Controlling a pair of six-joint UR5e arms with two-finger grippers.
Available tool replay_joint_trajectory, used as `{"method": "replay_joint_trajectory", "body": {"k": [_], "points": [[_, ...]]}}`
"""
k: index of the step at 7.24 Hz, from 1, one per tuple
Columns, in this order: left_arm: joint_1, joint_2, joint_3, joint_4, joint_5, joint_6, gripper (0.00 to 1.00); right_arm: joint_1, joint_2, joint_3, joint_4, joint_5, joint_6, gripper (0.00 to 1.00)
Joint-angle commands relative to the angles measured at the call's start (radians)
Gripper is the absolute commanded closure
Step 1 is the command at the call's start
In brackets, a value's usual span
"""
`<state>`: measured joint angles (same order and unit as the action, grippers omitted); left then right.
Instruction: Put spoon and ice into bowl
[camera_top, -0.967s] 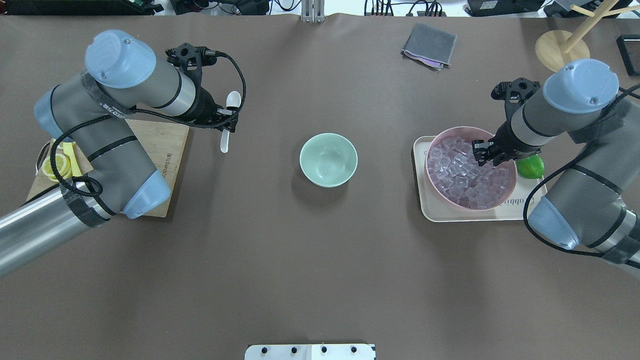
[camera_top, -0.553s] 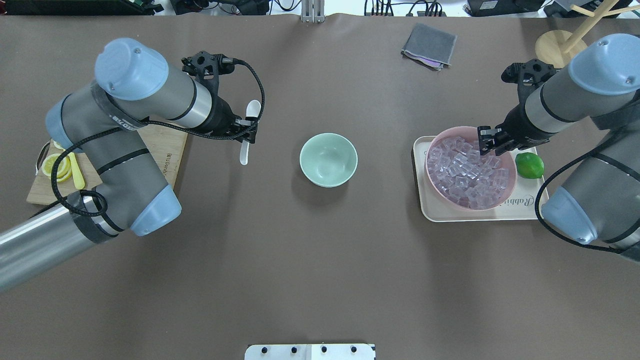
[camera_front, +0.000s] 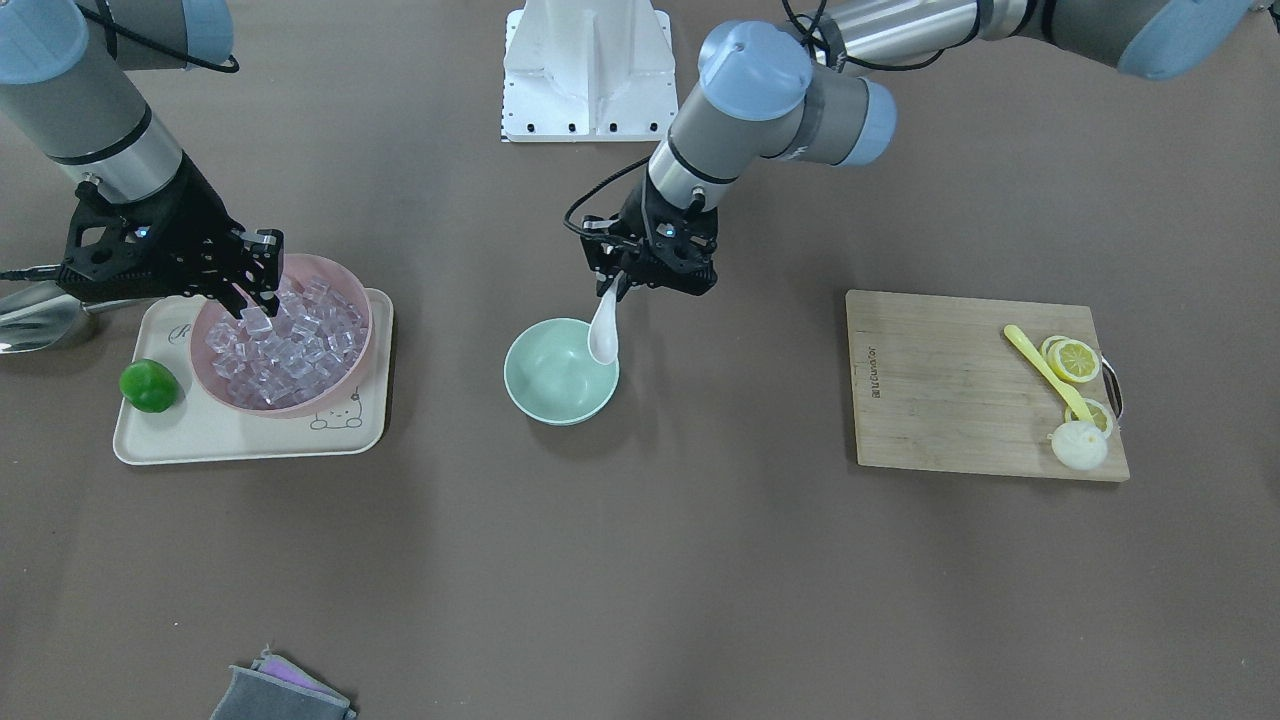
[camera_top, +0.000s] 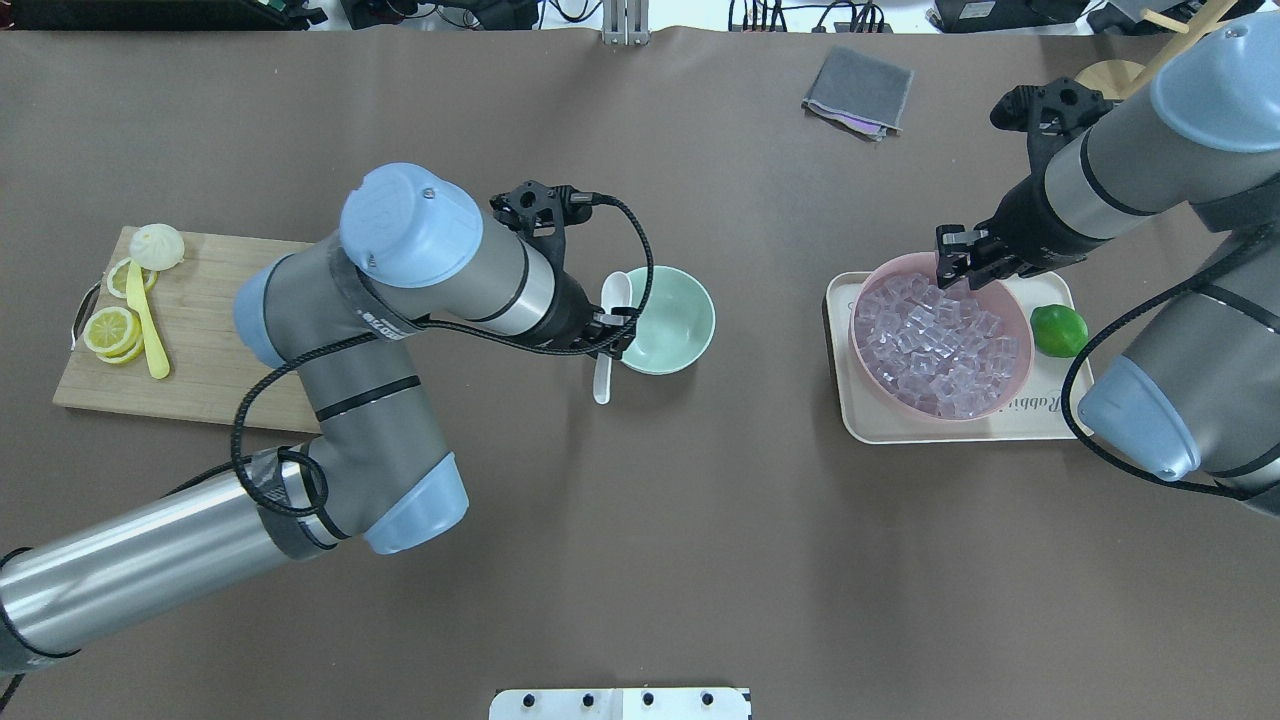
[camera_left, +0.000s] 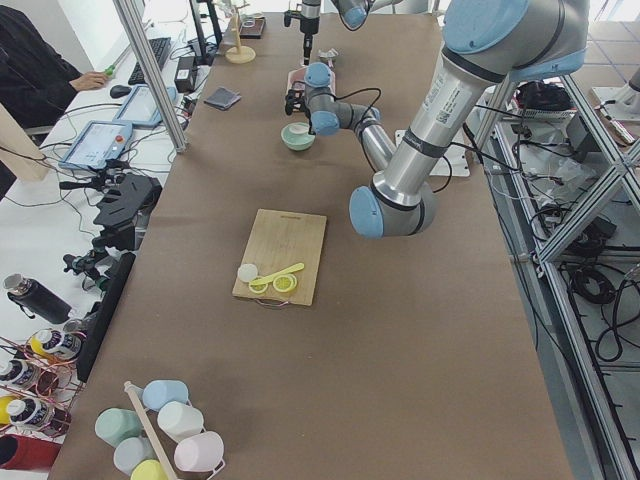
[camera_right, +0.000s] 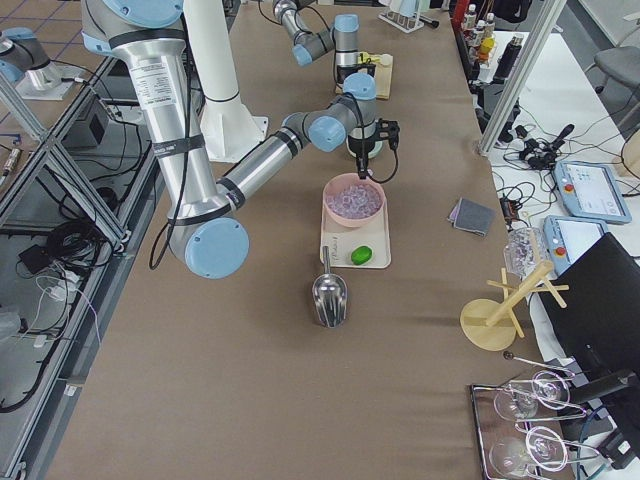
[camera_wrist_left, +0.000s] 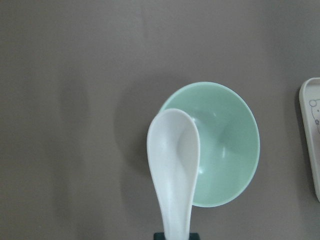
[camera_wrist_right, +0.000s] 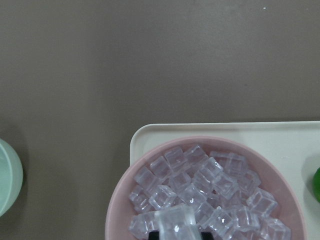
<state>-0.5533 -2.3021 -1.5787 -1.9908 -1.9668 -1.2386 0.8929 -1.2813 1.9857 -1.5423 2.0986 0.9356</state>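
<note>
My left gripper (camera_top: 611, 336) is shut on the handle of the white spoon (camera_top: 616, 291). It holds the spoon tilted, scoop end over the left rim of the mint-green bowl (camera_top: 676, 320). The left wrist view shows the spoon's scoop (camera_wrist_left: 174, 155) over the edge of the bowl (camera_wrist_left: 227, 145). From the front, the spoon (camera_front: 605, 336) hangs from the gripper (camera_front: 630, 280) over the bowl (camera_front: 555, 378). My right gripper (camera_top: 962, 270) is shut on one clear ice cube (camera_wrist_right: 175, 218), also seen from the front (camera_front: 256, 320). It holds the cube well above the ice in the pink bowl.
The pink bowl (camera_top: 1022, 378) full of ice cubes stands on a cream tray (camera_top: 852, 420) beside a lime (camera_top: 1058, 330). A wooden board (camera_top: 210, 330) with lemon slices and a yellow utensil lies at the left. A grey cloth (camera_top: 858, 90) lies far back. A steel scoop (camera_front: 30, 318) lies beside the tray.
My left arm has carried the spoon to the right, from beside the board to the mint bowl's left rim. My right gripper has risen higher above the pink bowl.
</note>
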Motion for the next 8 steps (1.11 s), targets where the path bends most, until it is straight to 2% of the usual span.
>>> {"method": "replay_joint_trajectory", "body": {"k": [1,2,3,4,5,6,7,8], "points": [[0.026,-0.056,0.063,0.0,0.028,-0.009,1.0,-0.002,0.039,-0.002,-0.001,-0.003,0.038,1.0],[0.024,-0.056,0.065,0.0,0.028,-0.007,0.93,-0.008,0.042,-0.001,0.001,-0.008,0.049,1.0],[0.024,-0.054,0.065,0.0,0.051,-0.004,0.02,-0.014,0.059,-0.002,0.001,-0.009,0.052,1.0],[0.023,-0.053,0.06,0.0,0.119,-0.005,0.02,-0.032,0.068,-0.005,0.001,-0.012,0.054,1.0],[0.006,-0.034,0.033,0.001,0.124,0.004,0.02,-0.054,0.104,-0.019,0.001,-0.029,0.055,1.0],[-0.038,0.022,-0.031,0.004,0.115,0.02,0.02,-0.081,0.141,-0.039,0.001,-0.054,0.074,1.0],[-0.092,0.077,-0.094,0.032,0.065,0.101,0.02,-0.112,0.198,-0.075,0.002,-0.084,0.1,1.0],[-0.144,0.107,-0.113,0.041,0.036,0.157,0.02,-0.153,0.257,-0.132,0.013,-0.138,0.101,1.0]]}}
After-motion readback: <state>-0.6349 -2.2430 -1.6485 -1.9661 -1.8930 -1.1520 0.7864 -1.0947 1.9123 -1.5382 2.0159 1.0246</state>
